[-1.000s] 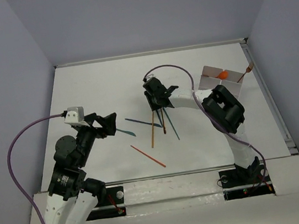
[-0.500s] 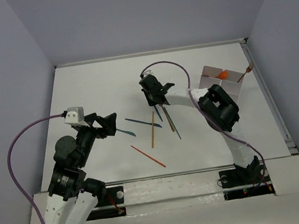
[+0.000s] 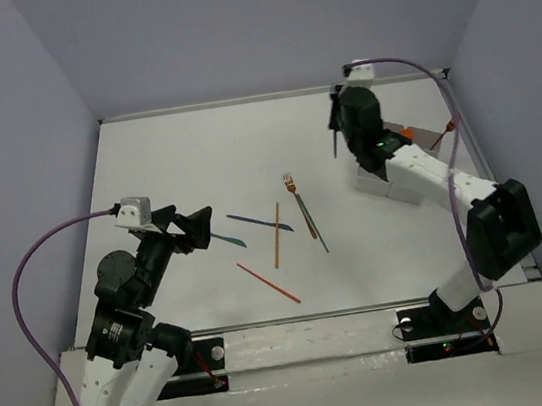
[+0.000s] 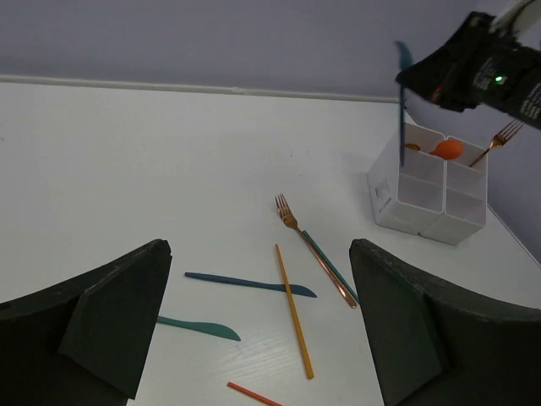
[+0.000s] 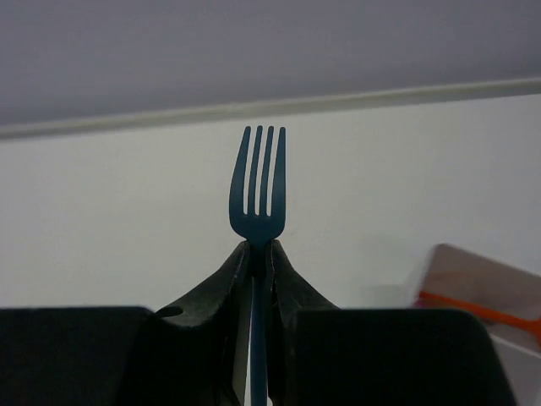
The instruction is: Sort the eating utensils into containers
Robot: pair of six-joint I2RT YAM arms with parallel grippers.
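My right gripper (image 3: 339,125) is shut on a dark teal fork (image 5: 258,186), held upright with tines up, above the left side of the white four-compartment box (image 4: 423,193). The box holds an orange spoon (image 4: 448,149) and a leaning copper fork (image 4: 504,135). On the table lie a copper fork (image 3: 296,194), a teal stick (image 3: 313,229), an orange stick (image 3: 277,234), a dark blue knife (image 3: 259,223), a teal knife (image 3: 226,239) and a red-orange stick (image 3: 268,282). My left gripper (image 3: 202,218) is open and empty, left of these.
The right arm covers most of the box (image 3: 390,186) in the top view. Grey walls close the table at the back and sides. A raised rail (image 3: 484,173) runs along the right edge. Purple cables hang from both arms.
My right gripper has lifted the dark teal fork out of the pile at the table's middle and swung it right and back to the box. The left arm has not moved.
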